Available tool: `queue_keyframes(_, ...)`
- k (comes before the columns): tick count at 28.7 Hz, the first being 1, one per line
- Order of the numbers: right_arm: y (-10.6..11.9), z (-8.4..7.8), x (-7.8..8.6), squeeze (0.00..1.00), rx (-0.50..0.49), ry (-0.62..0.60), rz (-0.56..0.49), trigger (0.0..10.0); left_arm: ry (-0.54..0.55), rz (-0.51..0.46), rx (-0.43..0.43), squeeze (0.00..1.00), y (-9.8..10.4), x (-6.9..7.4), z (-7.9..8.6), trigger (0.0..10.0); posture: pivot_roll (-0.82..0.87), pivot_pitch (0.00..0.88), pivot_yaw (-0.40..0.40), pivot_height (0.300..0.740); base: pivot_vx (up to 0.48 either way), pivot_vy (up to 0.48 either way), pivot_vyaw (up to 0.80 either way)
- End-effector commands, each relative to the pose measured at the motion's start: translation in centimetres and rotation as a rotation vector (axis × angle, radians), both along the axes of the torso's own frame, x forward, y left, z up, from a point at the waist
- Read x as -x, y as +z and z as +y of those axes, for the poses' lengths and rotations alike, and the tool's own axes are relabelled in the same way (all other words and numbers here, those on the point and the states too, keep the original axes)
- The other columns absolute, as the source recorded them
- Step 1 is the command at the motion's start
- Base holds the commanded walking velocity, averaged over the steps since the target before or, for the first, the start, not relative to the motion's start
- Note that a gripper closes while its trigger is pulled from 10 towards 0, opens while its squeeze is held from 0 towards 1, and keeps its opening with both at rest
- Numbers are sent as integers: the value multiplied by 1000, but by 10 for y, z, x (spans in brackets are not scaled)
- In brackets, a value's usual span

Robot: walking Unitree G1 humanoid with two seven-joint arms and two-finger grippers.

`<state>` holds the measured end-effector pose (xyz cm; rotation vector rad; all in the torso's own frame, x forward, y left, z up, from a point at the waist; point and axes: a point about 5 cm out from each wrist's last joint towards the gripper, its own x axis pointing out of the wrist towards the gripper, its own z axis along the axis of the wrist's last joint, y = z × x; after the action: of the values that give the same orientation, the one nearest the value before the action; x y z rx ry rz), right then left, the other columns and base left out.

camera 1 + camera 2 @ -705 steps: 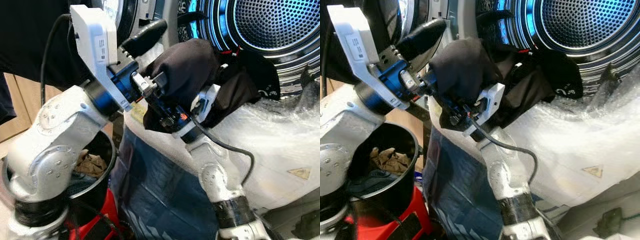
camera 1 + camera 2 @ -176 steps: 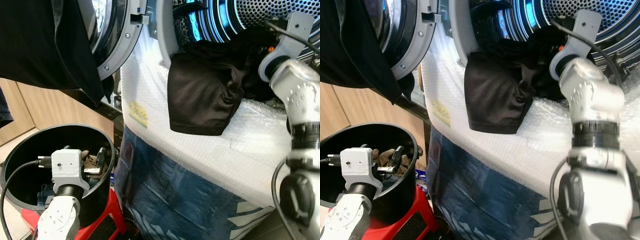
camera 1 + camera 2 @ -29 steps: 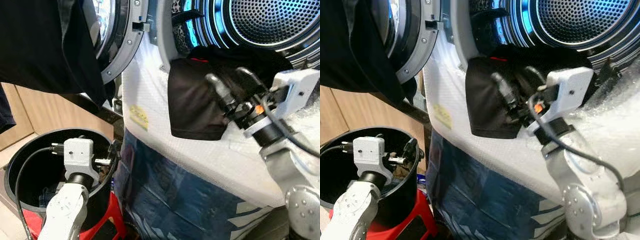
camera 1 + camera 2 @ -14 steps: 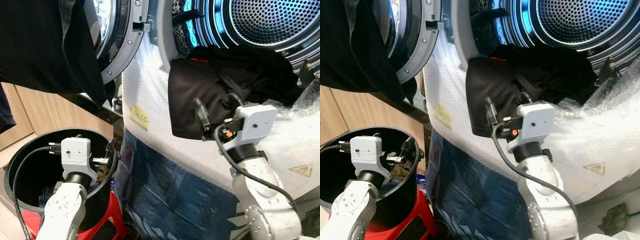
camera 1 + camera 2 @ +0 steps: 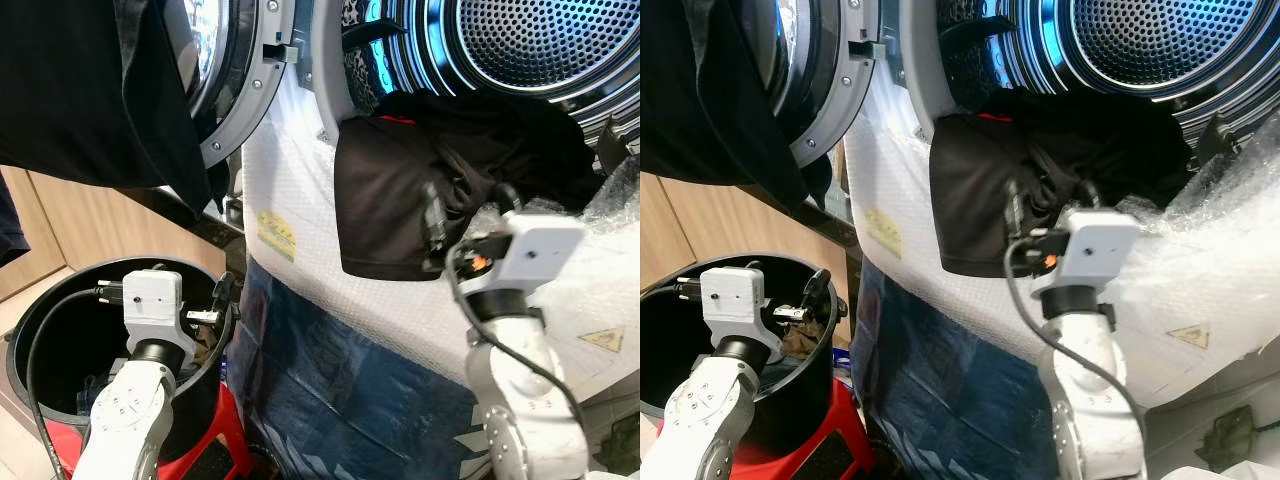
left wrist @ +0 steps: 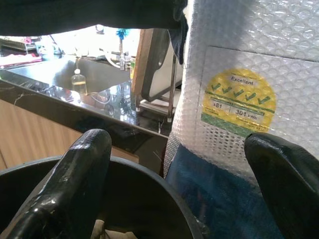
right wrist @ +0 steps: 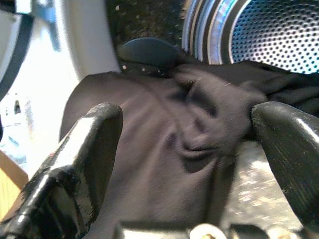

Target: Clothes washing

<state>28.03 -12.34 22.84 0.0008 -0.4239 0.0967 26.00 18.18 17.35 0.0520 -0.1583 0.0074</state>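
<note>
Nearest the robot, the left gripper point(image 5: 222, 300) hangs at the rim of the black bucket point(image 5: 40, 310), jaws apart and empty, much as it did 1 second ago; crumpled tan laundry point(image 5: 798, 343) lies inside the bucket. Beyond it, the right gripper point(image 5: 1045, 215) is still close up to the fabric and points sideways, much as it did 1 second ago, its 2 jaws spread wide with nothing between them (the right wrist view looks straight onto the cloth). The black garment point(image 5: 390, 210) hangs half out of the washing machine drum point(image 5: 540, 45), one flap draped down over the bubble-wrapped front point(image 5: 300, 200), the rest bunched on the door lip. Judging from this, the garment is not yet fully loaded, and another push or grasp seems needed to get the dangling flap inside.
</note>
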Motion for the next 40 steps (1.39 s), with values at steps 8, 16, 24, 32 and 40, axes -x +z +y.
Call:
queue_keyframes(8,11,-7,-3,0,-39,-117,-90,10000,-1,-30,-7,0,8,2,0,10000,174,19,-138,740,0,0,0)
queue_keyframes(16,2,-6,-12,0,-47,-101,-59,10000,-5,-34,-7,0,9,1,-1,10000,174,12,-133,740,0,0,0)
queue_keyframes(24,-13,-9,-21,0,-26,-95,-23,10000,-2,-38,-10,0,10,2,0,10000,186,14,-135,740,0,0,0)
queue_keyframes(32,-12,-8,-20,0,-45,-78,-33,0,5,-26,-6,0,7,3,3,10000,179,16,-135,740,0,0,0)
queue_keyframes(40,-8,-6,-21,0,-63,-73,-44,0,-3,-26,-7,0,7,3,1,10000,179,11,-135,740,0,0,0)
